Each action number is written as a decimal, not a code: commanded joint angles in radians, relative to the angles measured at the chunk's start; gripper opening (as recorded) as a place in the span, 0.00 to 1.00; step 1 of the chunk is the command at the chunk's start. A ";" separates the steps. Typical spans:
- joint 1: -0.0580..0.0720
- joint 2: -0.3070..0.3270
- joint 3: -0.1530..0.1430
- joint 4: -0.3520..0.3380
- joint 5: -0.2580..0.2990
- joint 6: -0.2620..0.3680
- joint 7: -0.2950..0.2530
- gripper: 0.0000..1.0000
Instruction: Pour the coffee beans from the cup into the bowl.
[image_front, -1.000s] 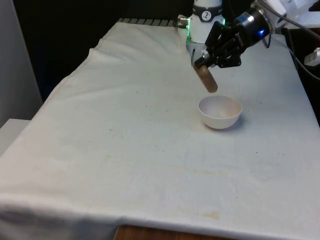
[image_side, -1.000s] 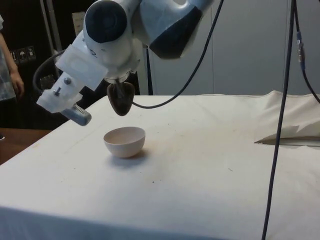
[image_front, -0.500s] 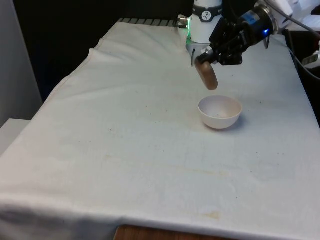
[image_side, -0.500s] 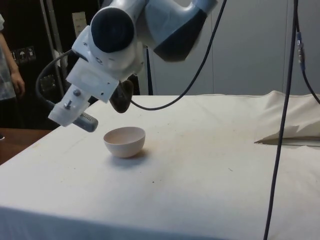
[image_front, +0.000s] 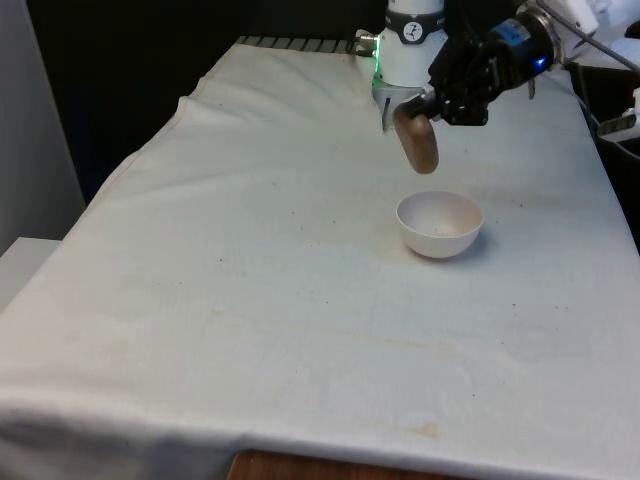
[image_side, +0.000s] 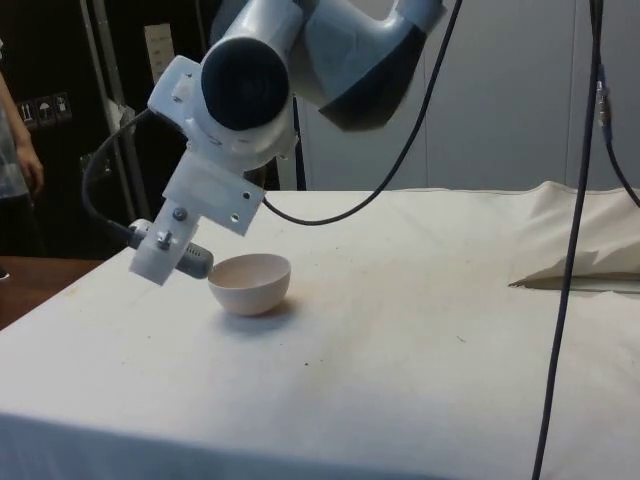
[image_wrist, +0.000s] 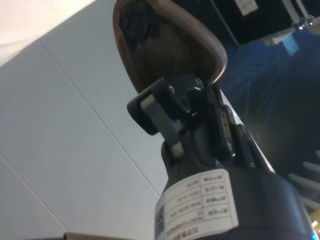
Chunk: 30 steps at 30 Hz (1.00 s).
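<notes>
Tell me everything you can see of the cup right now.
The cup is brown and wood-like, clamped at its rim by the hand. It hangs tilted in the air, above the white bowl and toward the front view's left of it, touching nothing else. The wrist view shows dark beans inside it.

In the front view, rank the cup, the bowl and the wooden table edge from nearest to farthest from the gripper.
1. Cup, held in the gripper.
2. Bowl, on the cloth below the cup.
3. Wooden table edge, at the table's near end.
</notes>
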 joint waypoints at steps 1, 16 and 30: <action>0.005 -0.003 0.005 -0.007 -0.010 -0.013 0.003 0.00; 0.006 0.016 0.069 -0.026 -0.075 -0.128 0.023 0.00; 0.005 0.043 0.107 -0.042 -0.157 -0.221 0.051 0.00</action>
